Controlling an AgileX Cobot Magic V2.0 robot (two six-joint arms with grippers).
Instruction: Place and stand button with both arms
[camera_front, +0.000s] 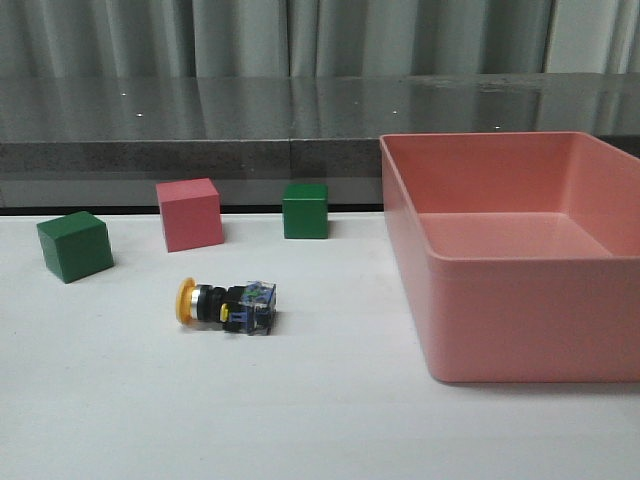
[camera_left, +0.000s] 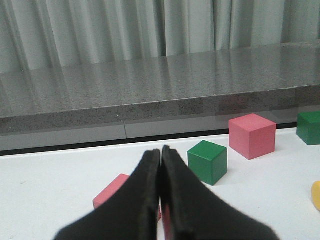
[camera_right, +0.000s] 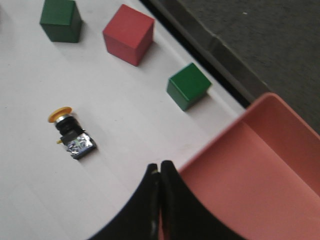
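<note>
Button (camera_front: 227, 304) lay on its side, well ahead of my right gripper (camera_right: 160, 172); both grippers' jaws were closed, empty. Nothing grasped yet; next I'd need to open and reach.

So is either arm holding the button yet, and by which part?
No. Both grippers, left and right, have their jaws shut on nothing. The button lies on its side on the table, untouched.
</note>
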